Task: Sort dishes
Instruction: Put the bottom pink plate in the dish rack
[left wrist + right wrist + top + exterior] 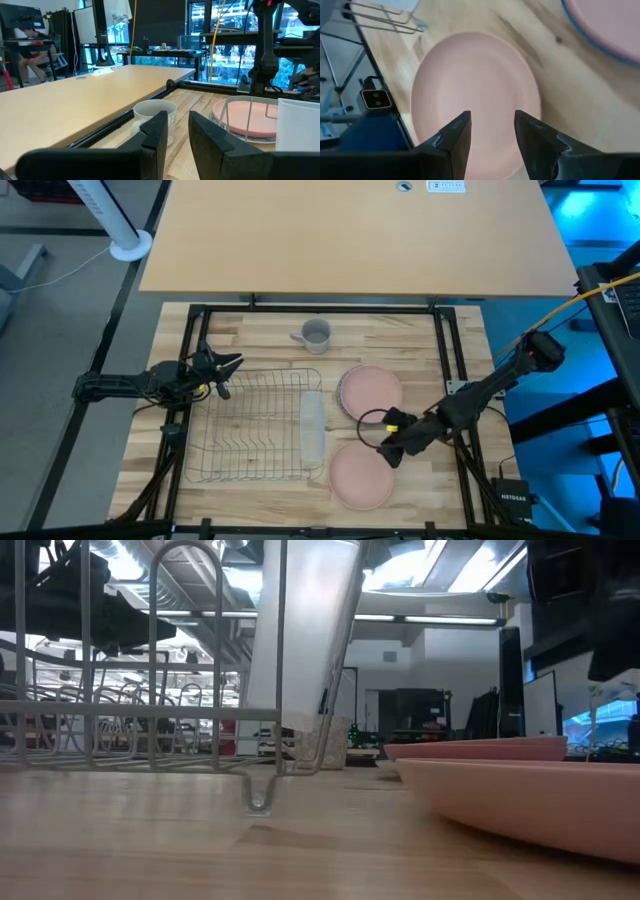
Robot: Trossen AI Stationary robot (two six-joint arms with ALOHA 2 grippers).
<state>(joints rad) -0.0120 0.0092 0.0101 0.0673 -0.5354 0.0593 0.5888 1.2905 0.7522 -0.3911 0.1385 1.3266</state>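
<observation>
A salmon-pink plate (360, 478) (475, 95) lies flat on the table near the front edge. My right gripper (391, 454) (492, 132) hangs open just over that plate's far right rim, slanting down, with nothing between its fingers. A second pink plate (371, 390) (247, 116) lies farther back on top of a plate with a blue-grey rim (592, 31). My left gripper (226, 369) (178, 131) waits level at the table's left, above the wire rack's far left corner, with a narrow gap between its fingers and nothing in it.
The wire rack (250, 428) stands left of the plates, with a white upright piece (313, 425) (300, 630) at its right side. A grey mug (315, 335) (156, 116) stands at the back. A black frame (448, 360) runs round the wooden top.
</observation>
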